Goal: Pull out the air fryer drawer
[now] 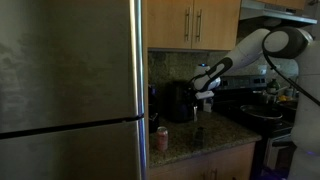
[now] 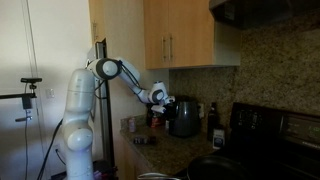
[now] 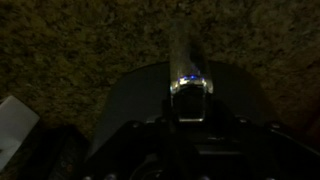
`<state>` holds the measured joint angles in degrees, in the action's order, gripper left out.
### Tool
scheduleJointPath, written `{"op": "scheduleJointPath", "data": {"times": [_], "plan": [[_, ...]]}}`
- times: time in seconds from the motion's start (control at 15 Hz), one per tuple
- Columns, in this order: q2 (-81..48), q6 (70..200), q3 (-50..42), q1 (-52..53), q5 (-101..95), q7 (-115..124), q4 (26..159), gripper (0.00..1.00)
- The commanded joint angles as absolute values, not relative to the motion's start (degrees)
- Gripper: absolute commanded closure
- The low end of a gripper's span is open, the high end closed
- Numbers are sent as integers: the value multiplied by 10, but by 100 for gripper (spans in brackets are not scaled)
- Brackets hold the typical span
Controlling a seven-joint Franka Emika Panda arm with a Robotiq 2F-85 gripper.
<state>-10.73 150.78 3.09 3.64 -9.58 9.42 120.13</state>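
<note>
The black air fryer (image 1: 180, 102) stands on the granite counter against the backsplash and shows in both exterior views (image 2: 184, 118). My gripper (image 1: 204, 93) is right against its front upper part, at handle height (image 2: 163, 100). The wrist view is very dark. It shows the fryer's dark body (image 3: 185, 120) low in the frame and a shiny handle piece (image 3: 188, 86) at the centre. My fingers are lost in the dark there. I cannot tell whether they close on the handle. The drawer is not out.
A tall steel fridge (image 1: 70, 90) fills one side. A small orange-red can (image 1: 162, 138) stands at the counter edge. A stove with a pan (image 1: 262, 112) is beside the counter. A dark bottle (image 2: 212, 118) stands past the fryer. Wooden cabinets (image 2: 185, 35) hang above.
</note>
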Motion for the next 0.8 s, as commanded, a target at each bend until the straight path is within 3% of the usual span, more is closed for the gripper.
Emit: {"op": "scheduleJointPath", "data": {"times": [0.0, 0.4, 0.73], "plan": [[-106, 1504, 15, 50, -118, 118, 1199, 81], [-100, 1416, 1, 67, -207, 146, 1181, 81], [-102, 1377, 20, 61, -145, 115, 1172, 81]]}}
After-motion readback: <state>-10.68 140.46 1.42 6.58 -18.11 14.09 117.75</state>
